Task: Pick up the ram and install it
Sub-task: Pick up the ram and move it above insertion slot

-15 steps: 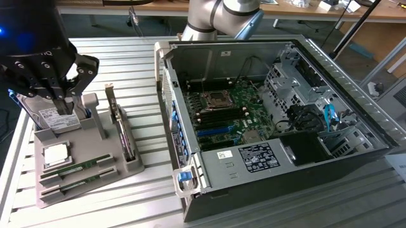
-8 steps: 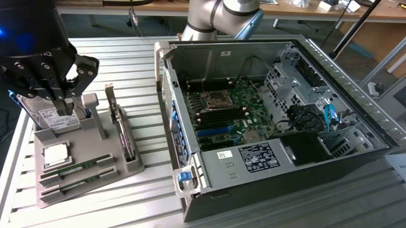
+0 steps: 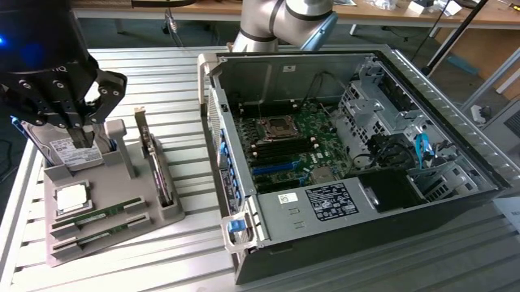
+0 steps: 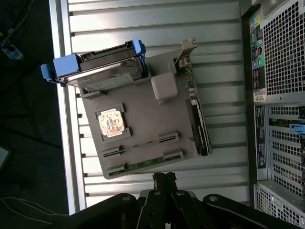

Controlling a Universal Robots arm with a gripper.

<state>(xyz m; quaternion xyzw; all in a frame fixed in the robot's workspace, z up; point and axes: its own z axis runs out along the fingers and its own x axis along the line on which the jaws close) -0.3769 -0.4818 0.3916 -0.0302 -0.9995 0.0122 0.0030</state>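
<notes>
Ram (image 3: 101, 233) (image 4: 143, 165) sits on edge in the outermost slot of the gray holder (image 3: 109, 182) (image 4: 143, 119), low on the exterior view's left, not yet picked up. A second stick (image 3: 102, 214) stands in the slot just beside it, parallel. Next in on the holder lies the square silver CPU chip (image 3: 72, 198) (image 4: 112, 123), flat. Beyond that the hard drive (image 3: 72, 152) (image 4: 112, 67) in its blue bracket leans at the holder's far end. A card w/ metal bracket (image 3: 156, 167) (image 4: 196, 119) stands on edge along the holder's side nearest the PC.

From my remote seat I see the gripper (image 3: 79, 140) (image 4: 164, 177) hanging at the upper left of the exterior view, over the drive end of the holder. Its fingers are pressed together and it is clear of the ram. In the wrist view the closed fingertips line up near the holder's ram-side edge. Whether they are level w/ the stick or above it I can't tell.

The holder rests on a slatted metal table (image 3: 179, 79) (image 4: 152, 28). The open PC case (image 3: 455, 158) lies on its side at center to the exterior view's right, w/ the motherboard (image 3: 301, 152) exposed. The arm (image 3: 281, 21) shows at top center.
</notes>
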